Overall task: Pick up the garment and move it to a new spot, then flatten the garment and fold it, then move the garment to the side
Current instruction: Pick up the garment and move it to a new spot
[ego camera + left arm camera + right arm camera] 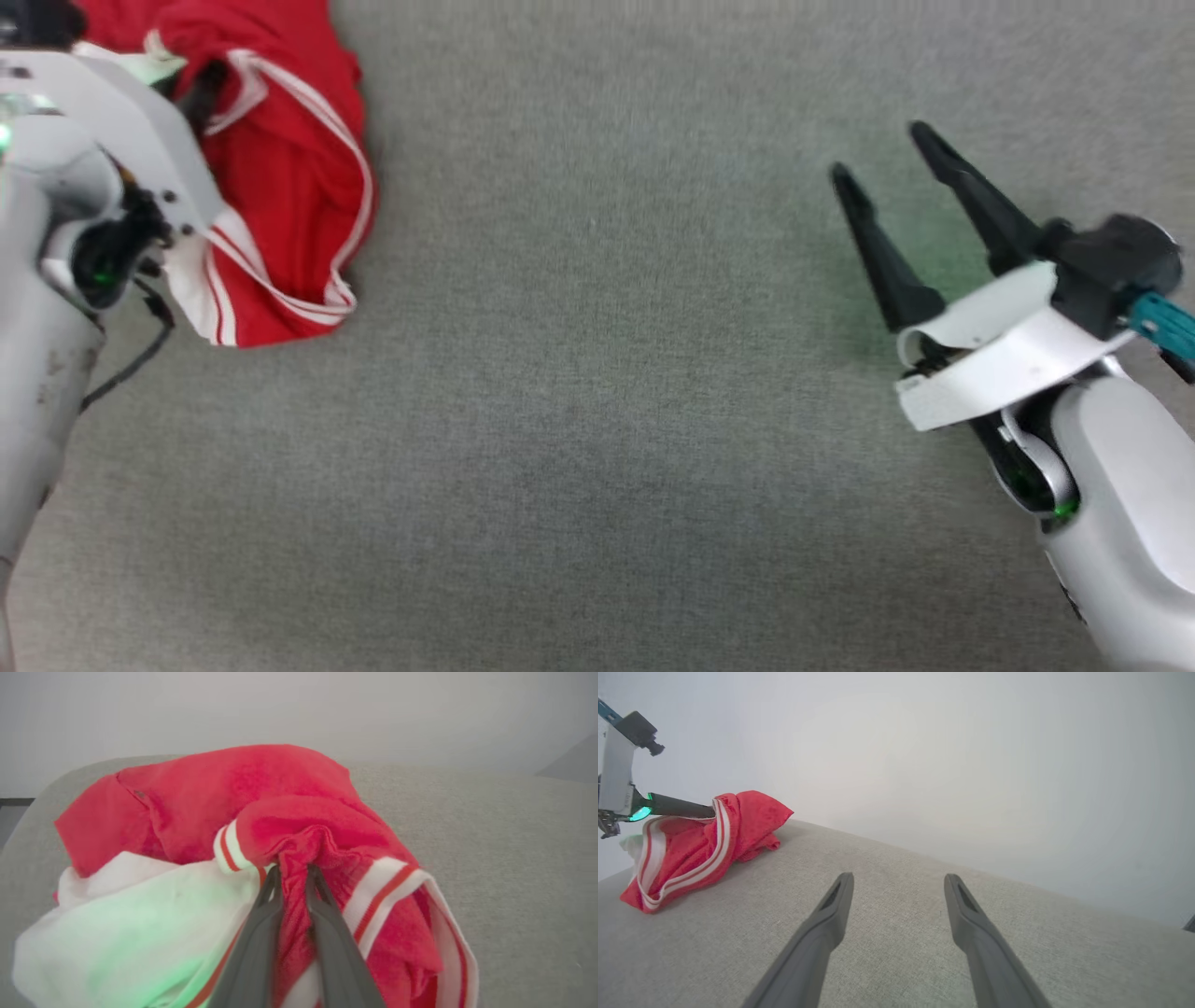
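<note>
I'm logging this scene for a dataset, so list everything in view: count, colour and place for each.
crumpled red jersey garment with white cloth and striped trim: one, red and white, bunched at the surface's far left
grey woven fabric surface: one, grey, under everything
plain pale wall: one, off-white, behind the surface
left gripper: one, dark fingers, shut on a garment fold
right gripper: one, dark fingers, open, over bare surface at right
</note>
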Available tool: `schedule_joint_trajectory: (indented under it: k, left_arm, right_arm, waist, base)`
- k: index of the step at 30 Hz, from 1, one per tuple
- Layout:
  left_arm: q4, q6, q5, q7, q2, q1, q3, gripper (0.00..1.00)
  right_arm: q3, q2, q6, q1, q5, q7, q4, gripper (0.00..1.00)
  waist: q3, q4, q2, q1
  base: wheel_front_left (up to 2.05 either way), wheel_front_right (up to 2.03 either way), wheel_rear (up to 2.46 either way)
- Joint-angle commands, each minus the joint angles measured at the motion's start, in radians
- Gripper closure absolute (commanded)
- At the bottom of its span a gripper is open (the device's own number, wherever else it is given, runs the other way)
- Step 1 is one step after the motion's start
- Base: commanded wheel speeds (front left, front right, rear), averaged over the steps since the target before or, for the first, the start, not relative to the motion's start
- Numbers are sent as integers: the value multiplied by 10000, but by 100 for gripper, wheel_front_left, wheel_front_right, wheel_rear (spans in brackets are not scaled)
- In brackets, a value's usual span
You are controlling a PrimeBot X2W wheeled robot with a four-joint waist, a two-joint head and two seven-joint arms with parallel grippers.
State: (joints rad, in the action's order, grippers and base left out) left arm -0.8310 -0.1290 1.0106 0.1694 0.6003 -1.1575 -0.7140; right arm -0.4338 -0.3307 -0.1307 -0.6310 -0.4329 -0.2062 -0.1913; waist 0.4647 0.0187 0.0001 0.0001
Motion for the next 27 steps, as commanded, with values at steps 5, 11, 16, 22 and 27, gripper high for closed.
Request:
schedule_joint_trajectory:
  k: [5, 11, 16, 22, 27]
  left_arm:
    - [1219, -22, -33, -257, 170, -524, -1201, 100]
    - [2903, -22, 271, -270, 88, -1073, -2691, 100]
    - [3968, -22, 308, -225, -311, -1540, -4108, 100]
    - [4553, -7, 358, -148, -796, -1865, -5291, 100]
    - [4851, -7, 470, 136, -1341, -1883, -5617, 100]
  right_arm:
    - [1049, 66, -1, 801, -163, -289, -268, 0]
    - [2138, 184, -1, 1415, -214, -467, -296, 0]
    - [2894, 408, -1, 1803, -229, -549, -241, 0]
    - [3485, 701, -1, 2111, -240, -581, -134, 0]
    - [3997, 1032, -1, 2342, -218, -588, 78, 0]
  waist:
    - [-963, -446, -1, -1]
    - [-1152, -1074, -1, -1]
    - [-1166, -1689, -1, -1]
    - [-1092, -2327, -1, -1]
    - [-819, -2906, -1, -1]
  base:
    - [0, 0, 0]
    - [0, 0, 0]
    - [0, 0, 0]
    - [0, 0, 0]
    - [0, 0, 0]
